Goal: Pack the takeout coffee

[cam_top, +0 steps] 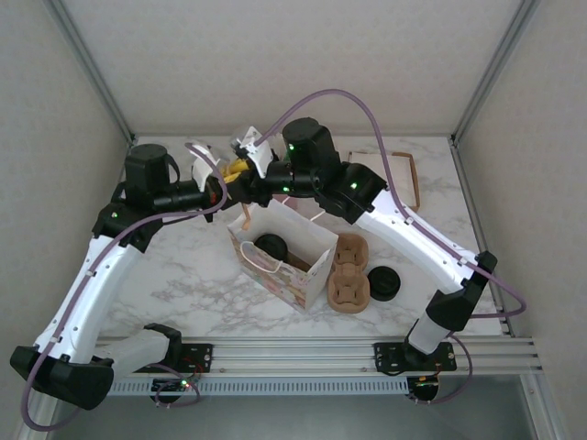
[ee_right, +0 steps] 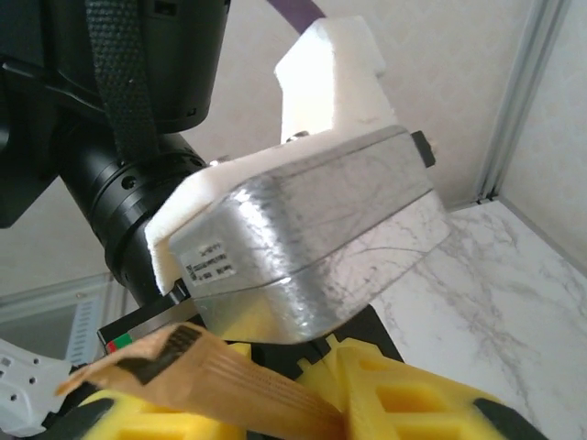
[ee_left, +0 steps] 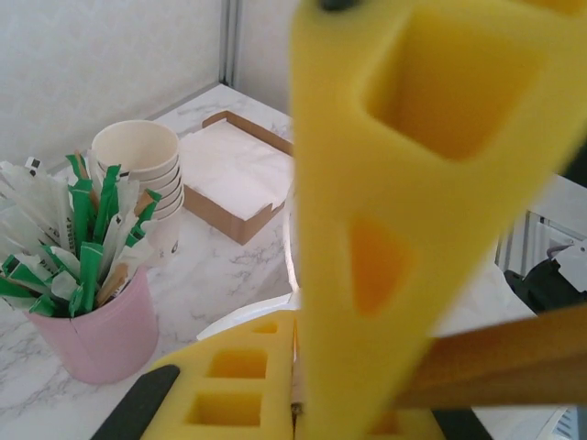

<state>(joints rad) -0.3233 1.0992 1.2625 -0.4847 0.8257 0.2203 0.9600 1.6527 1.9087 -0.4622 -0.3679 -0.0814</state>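
The takeout coffee point(cam_top: 271, 246) shows its black lid inside the open white paper bag point(cam_top: 303, 275) at mid table. Both grippers meet above the table's back, behind the bag. My left gripper point(cam_top: 229, 176) point(ee_left: 295, 316) is shut, its yellow fingers pressed together. A brown paper packet point(ee_right: 211, 380) point(ee_left: 500, 362) hangs between the two grippers, and the left one seems to pinch it. My right gripper point(cam_top: 242, 170) point(ee_right: 342, 414) is closing its yellow fingers on one end of that packet. One right finger point(ee_left: 413, 183) stands close in front of the left wrist camera.
A brown cardboard carrier point(cam_top: 348, 275) lies right of the bag, with a loose black lid point(cam_top: 382, 284) beside it. A napkin tray point(ee_left: 234, 179) point(cam_top: 390, 174), a stack of lidless cups point(ee_left: 138, 156) and a pink cup of packets point(ee_left: 92, 321) stand at the back.
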